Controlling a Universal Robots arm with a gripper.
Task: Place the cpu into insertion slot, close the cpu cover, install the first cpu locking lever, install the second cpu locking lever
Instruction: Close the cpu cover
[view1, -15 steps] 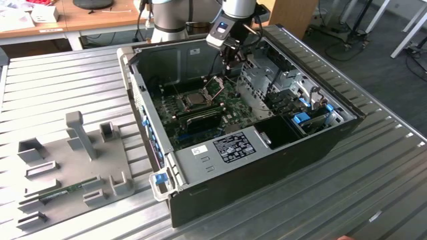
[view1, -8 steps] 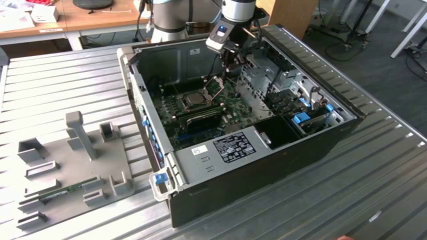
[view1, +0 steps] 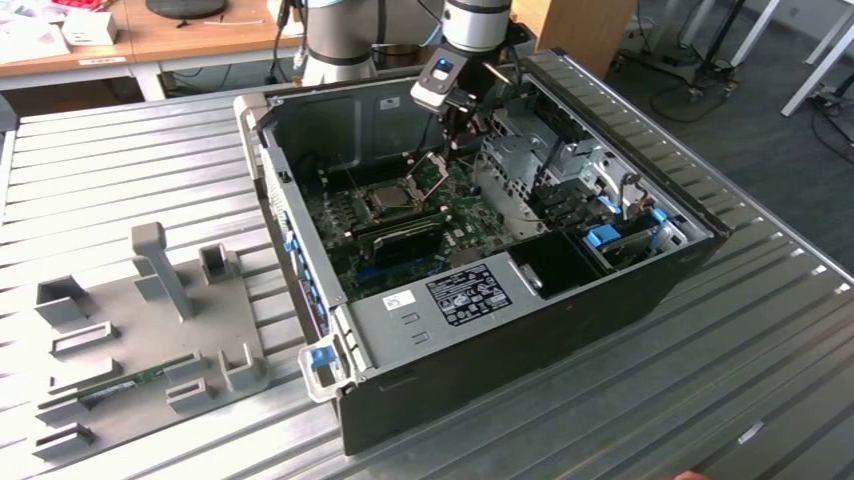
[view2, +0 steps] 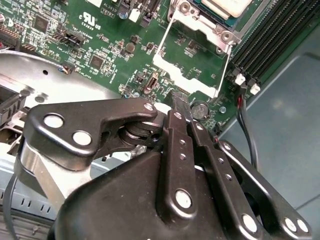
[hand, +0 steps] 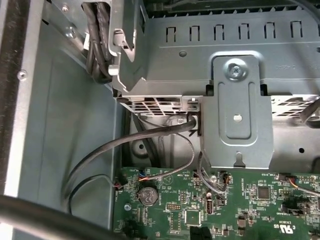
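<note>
- Sitting in the insertion slot (view2: 206, 21) of the green motherboard (view2: 100, 40), the cpu (view2: 226, 6) shows its pale metal top inside the silver rim, so the first step looks done
- In the exterior view the slot lies on the board inside the open computer case (view1: 441, 340), which rests on its side on the ribbed metal table (view1: 134, 160), next to the long black memory slots (view2: 265, 40)
- The cpu cover (view2: 186, 75) is not down: its silver frame with the large window stands tilted up from its hinge at the slot, and in the exterior view it rises at an angle (view1: 433, 170) beside the cpu
- The gripper (view2: 179, 102) reaches into the case from above (view1: 461, 135); in the second wrist view its black fingers are drawn close together with no gap showing and nothing seen between them
- Its tip lies right at the free edge of the raised cover; I cannot tell whether it touches the metal or sits just short of it
- Thin wire rods (view2: 226, 65) run along the sides of the cover; I take them for the locking levers, and they look unlatched
- The first wrist view looks past a grey drive cage (hand: 240, 100) and loose cables to the board's edge
- Judged from this, one step of four is complete; closing the cover and both levers are left
</note>
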